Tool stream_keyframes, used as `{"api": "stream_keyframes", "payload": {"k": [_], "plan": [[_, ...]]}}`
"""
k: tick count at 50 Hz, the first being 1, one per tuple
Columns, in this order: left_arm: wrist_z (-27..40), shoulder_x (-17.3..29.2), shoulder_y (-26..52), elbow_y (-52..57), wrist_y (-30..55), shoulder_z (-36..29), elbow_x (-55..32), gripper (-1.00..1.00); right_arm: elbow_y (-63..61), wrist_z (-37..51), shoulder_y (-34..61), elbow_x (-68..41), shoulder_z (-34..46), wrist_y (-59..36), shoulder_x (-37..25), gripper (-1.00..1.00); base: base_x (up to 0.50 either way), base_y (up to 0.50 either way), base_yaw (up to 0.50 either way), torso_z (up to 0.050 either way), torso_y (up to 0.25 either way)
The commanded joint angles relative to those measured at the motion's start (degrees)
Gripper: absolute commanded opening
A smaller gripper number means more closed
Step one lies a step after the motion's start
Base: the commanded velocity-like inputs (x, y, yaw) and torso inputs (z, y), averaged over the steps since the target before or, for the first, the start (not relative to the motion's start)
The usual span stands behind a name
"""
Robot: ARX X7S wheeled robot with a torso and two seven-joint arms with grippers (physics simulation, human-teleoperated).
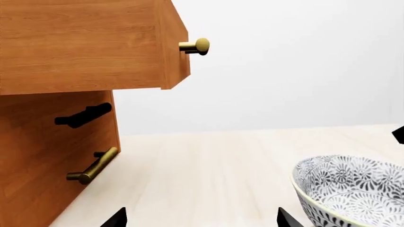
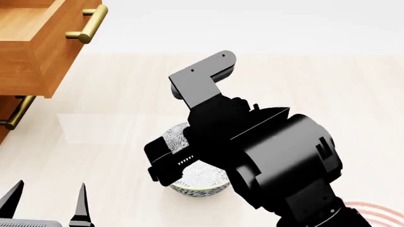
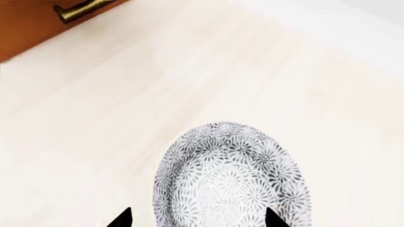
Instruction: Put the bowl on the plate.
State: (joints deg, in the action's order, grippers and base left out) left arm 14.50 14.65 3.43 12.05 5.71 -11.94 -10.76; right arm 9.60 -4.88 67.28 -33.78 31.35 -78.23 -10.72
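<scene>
Right gripper (image 3: 196, 221) is seen nearest, in the right wrist view: both fingertips are spread wide, one to each side of the bowl (image 3: 232, 177), nothing clamped. Straddle looks deliberate, so a rim or side grasp can be made; whether the tips touch the bowl cannot be told.

Bowl is upright on the counter (image 3: 126, 109), apart from the drawer unit (image 2: 38, 42). In the head view it is mostly hidden under the right arm (image 2: 252, 142); only its near and far left parts show.

Plate (image 2: 372, 208) is caught only as red rings at the head view's lower right corner, behind the arm. Bowl is not on it yet, so the task is judged to be at the grasp stage, with lift and transfer to the robot's right left to do.

Left gripper (image 2: 47, 201) is parked low at the robot's left, fingers parted and empty, well apart from the bowl, likely kept clear of the right arm's path. From its wrist view the bowl (image 1: 353, 189) is seen beside it, drawer handles (image 1: 93, 165) beyond.

Risk: a shallow pinch on the curved wall may slip.
</scene>
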Motion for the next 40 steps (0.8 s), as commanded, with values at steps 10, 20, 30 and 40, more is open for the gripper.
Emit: {"api": "stream_keyframes", "payload": {"k": [10,20,30,40], "plan": [[0.5,0.4,0.0,0.0,-0.2,-0.6,-0.2,1.00,9.4,-3.2,3.9,3.0,9.9,3.6,3.8,1.00,0.00,0.00,0.00,0.000,0.000],[0.8,0.6,-0.1,0.4,-0.1,-0.6,-0.5,1.00,13.0,-4.9,5.5,4.4,14.4,5.6,5.9,1.00,0.00,0.00,0.00,0.000,0.000],[1.2,0.8,-0.1,0.9,0.3,-1.0,-0.5,1.00,15.7,-6.1,6.6,5.3,17.6,7.2,7.0,1.00,0.00,0.00,0.00,0.000,0.000],[1.4,1.0,0.0,0.9,0.4,-1.2,-0.6,1.00,19.9,-7.4,7.7,6.1,20.5,10.0,8.5,1.00,0.00,0.00,0.00,0.000,0.000]]}}
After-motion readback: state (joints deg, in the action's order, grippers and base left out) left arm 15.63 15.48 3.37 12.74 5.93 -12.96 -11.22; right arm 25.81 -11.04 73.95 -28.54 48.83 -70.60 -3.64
